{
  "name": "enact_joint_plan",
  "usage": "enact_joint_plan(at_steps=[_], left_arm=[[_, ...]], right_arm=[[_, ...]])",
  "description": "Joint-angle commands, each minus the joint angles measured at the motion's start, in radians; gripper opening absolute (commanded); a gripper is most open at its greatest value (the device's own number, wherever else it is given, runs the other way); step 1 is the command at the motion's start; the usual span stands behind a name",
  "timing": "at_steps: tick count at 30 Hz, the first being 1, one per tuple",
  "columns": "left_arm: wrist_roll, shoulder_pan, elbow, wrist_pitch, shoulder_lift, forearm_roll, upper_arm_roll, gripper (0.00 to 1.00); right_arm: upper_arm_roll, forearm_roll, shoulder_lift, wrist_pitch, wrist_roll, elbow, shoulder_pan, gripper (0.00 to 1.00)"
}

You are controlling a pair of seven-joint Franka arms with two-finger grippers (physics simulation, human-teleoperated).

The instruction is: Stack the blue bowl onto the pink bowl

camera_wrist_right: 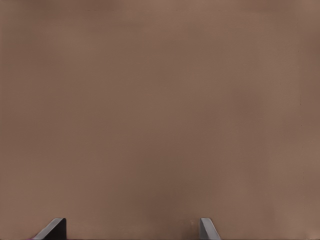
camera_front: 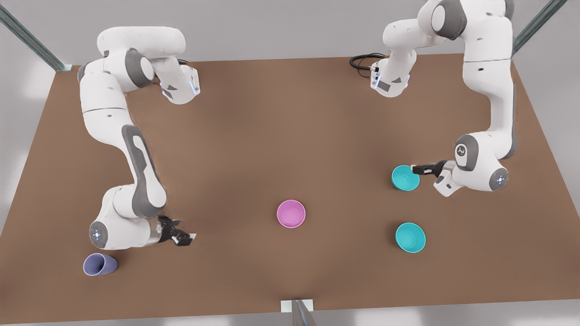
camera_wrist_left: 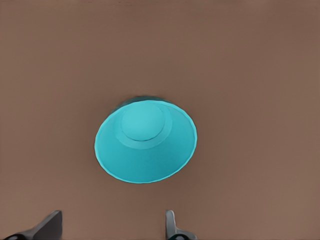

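Observation:
The blue bowl (camera_front: 404,178) (camera_wrist_left: 145,146) is a small teal bowl standing upright on the brown table at the front view's right. My left gripper (camera_front: 418,170) (camera_wrist_left: 111,228) hovers by its rim, open, with nothing between the fingers; in the left wrist view the bowl lies just ahead of the fingertips. The pink bowl (camera_front: 291,213) stands alone near the middle of the table, toward the front edge. My right gripper (camera_front: 186,237) (camera_wrist_right: 131,228) waits open over bare table at the front view's left.
A second, look-alike teal bowl (camera_front: 410,237) sits nearer the front edge at the right. A lavender cup (camera_front: 99,265) stands upright at the front left, close to the right arm. The brown table (camera_front: 272,136) is bare between the bowls.

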State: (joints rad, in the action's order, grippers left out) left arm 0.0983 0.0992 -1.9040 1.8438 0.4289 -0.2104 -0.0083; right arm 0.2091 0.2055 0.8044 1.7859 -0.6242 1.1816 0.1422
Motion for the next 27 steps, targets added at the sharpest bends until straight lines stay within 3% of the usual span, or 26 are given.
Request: enact_joint_plan(at_steps=[1,5,8,10,11,12,13,18,24,27], left_arm=[[0.311,0.000,-0.017,0.393,0.025,-0.072,0.004,1.00],[0.311,0.002,-0.023,0.393,0.083,-0.072,0.008,1.00],[0.311,-0.007,-0.029,0.393,0.106,-0.072,0.014,1.00],[0.311,-0.006,-0.036,0.390,0.106,-0.072,0.017,0.72],[0.310,-0.004,-0.041,0.387,0.108,-0.072,0.021,0.46],[0.305,-0.006,-0.041,0.384,0.106,-0.073,0.025,0.26],[0.299,-0.006,-0.043,0.379,0.106,-0.073,0.025,0.21],[0.265,-0.013,-0.041,0.370,0.097,-0.073,0.028,0.21],[0.169,-0.052,-0.029,0.256,-0.012,-0.072,0.030,0.21],[-0.093,-0.217,0.002,0.256,-0.082,-0.095,0.030,0.21]], right_arm=[[-0.002,-0.244,-0.097,-0.428,0.725,-0.054,0.100,1.00],[0.007,-0.360,-0.439,-0.531,0.862,-0.106,0.126,1.00],[-0.011,-0.359,-0.544,-0.631,0.857,-0.146,0.097,1.00],[-0.077,-0.348,-0.576,-0.623,0.857,-0.117,0.040,1.00],[-0.077,-0.348,-0.616,-0.596,0.853,-0.051,0.039,1.00],[-0.077,-0.347,-0.637,-0.576,0.851,-0.008,0.039,1.00],[-0.077,-0.345,-0.660,-0.553,0.851,0.033,0.034,1.00],[-0.077,-0.325,-0.672,-0.534,0.851,0.070,0.036,1.00],[-0.080,-0.325,-0.668,-0.536,0.853,0.072,0.036,1.00],[-0.089,-0.321,-0.668,-0.534,0.853,0.072,0.034,1.00]])
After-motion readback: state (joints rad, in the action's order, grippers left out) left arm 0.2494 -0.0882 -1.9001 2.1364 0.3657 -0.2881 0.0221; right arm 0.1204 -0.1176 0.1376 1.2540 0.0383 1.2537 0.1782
